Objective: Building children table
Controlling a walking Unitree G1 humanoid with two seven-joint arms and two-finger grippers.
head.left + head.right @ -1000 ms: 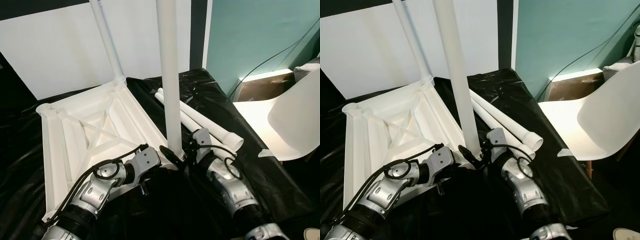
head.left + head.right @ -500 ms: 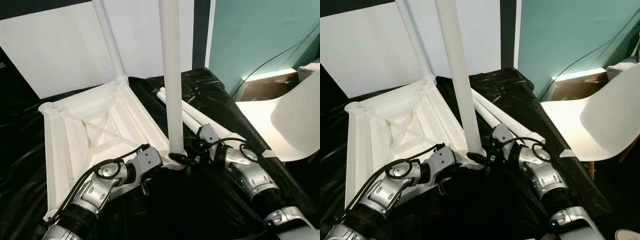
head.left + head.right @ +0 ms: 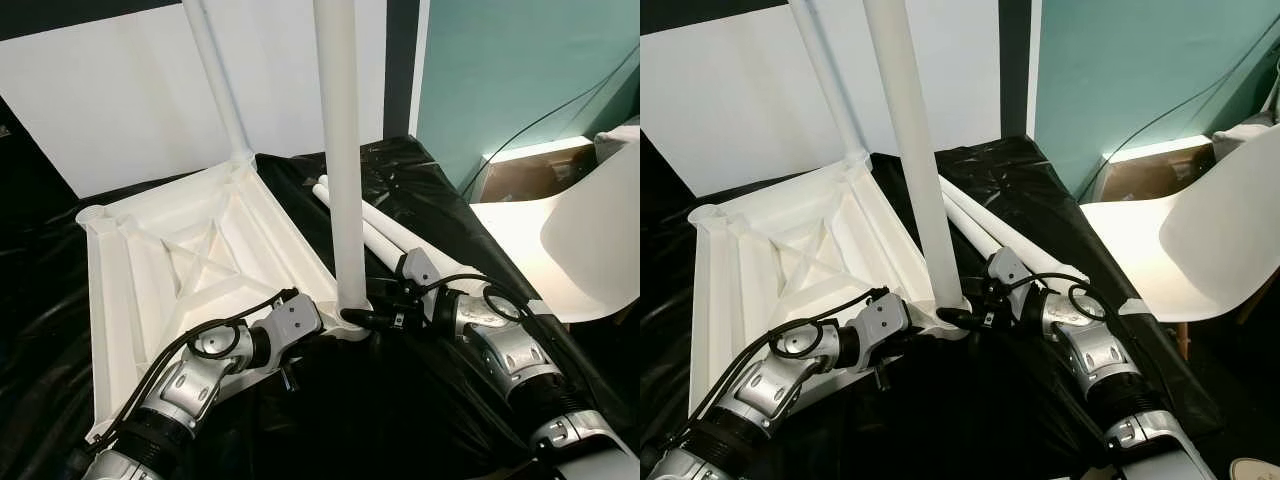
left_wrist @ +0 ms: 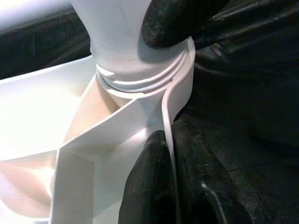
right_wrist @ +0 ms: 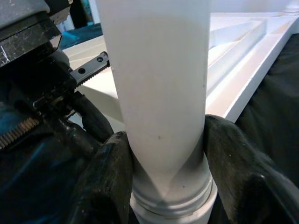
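I see my right gripper (image 3: 358, 318), fingers clamped on the upright white plastic table leg (image 3: 338, 160), has rotated its wrist at the near corner socket of the upturned white ribbed tabletop (image 3: 180, 270), probably screwing it home, while my left gripper (image 4: 161, 98) pinches that corner.

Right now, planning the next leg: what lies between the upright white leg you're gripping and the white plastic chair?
Two loose white table legs lying on the black sheet, seen in both eye views.

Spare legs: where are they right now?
The two spare legs lie side by side on the black sheet, right of the upturned tabletop, just beyond the right gripper that clamps the upright leg.
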